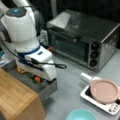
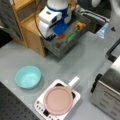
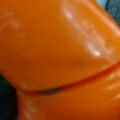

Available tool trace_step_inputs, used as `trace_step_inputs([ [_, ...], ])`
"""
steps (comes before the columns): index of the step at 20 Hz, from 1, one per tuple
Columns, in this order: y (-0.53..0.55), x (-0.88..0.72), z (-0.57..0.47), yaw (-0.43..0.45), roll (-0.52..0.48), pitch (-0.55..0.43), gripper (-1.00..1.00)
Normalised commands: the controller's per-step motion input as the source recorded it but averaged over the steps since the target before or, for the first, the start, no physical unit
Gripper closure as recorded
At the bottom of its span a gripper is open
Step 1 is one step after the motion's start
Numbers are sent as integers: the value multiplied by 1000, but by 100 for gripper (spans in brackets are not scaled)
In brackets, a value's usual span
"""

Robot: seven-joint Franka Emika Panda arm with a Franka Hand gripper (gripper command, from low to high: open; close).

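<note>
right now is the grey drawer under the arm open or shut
Open: the grey drawer sticks out from the wooden cabinet, with small colourful items visible inside, in both front views.

Glossy orange rounded plastic object (image 3: 60,50), filling the wrist view, creased across its lower part, held in the gripper low in the grey open drawer (image 2: 82,28)

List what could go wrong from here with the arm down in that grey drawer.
1. The wrist view is filled by a glossy orange item; so close and rounded, it may slip.
2. The gripper sits low in the open grey drawer among a red piece and a green piece; these could be knocked.
3. The black cable loops off the wrist and might snag on the drawer's edge.
</note>
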Motion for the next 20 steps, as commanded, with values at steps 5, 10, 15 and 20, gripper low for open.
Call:
trace_step_inputs([
  [5,27,-88,9,-1,96,18,-100],
  [10,77,-101,-9,-29,80,6,-100],
  [15,119,-115,15,-100,89,20,-100],
  [20,247,-176,-16,-278,167,-43,-100],
])
